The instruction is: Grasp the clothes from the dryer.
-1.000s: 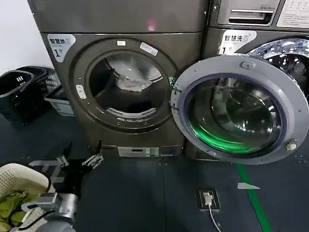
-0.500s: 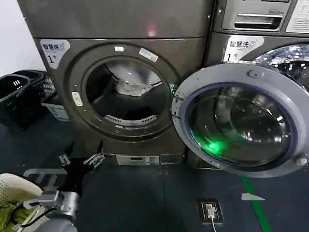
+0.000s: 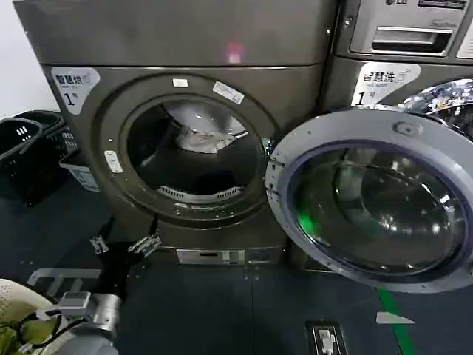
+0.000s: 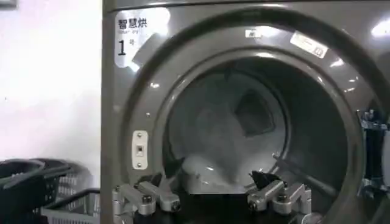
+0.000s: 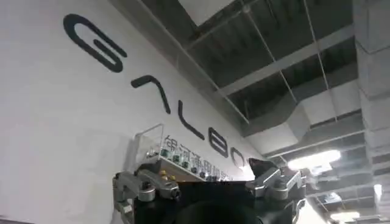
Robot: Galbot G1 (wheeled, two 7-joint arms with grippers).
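Note:
The dryer (image 3: 185,44) is a bronze-grey front-loader with a pink light and a white sticker marked 1. Its round door (image 3: 369,200) hangs swung open to the right. Inside the drum (image 4: 244,122) a pale whitish cloth (image 3: 203,140) lies toward the back. The drum's lower part is dark, and I cannot make out the clothes there. My left gripper (image 3: 127,231) (image 4: 212,182) is open and holds nothing. It hovers low in front of the porthole's lower left, facing the opening. My right gripper (image 5: 204,173) is open and points up at a wall and ceiling.
A neighbouring LG machine (image 3: 399,44) stands right of the dryer, behind the open door. Black baskets (image 3: 22,148) sit on the floor at the left. A cream basket (image 3: 15,296) is by my left arm. A floor socket (image 3: 325,336) and a green line (image 3: 399,325) lie at the right.
The dryer has grown larger and nearer in the head view, and its door sits lower and farther right. My left gripper stays open at about the same place in view.

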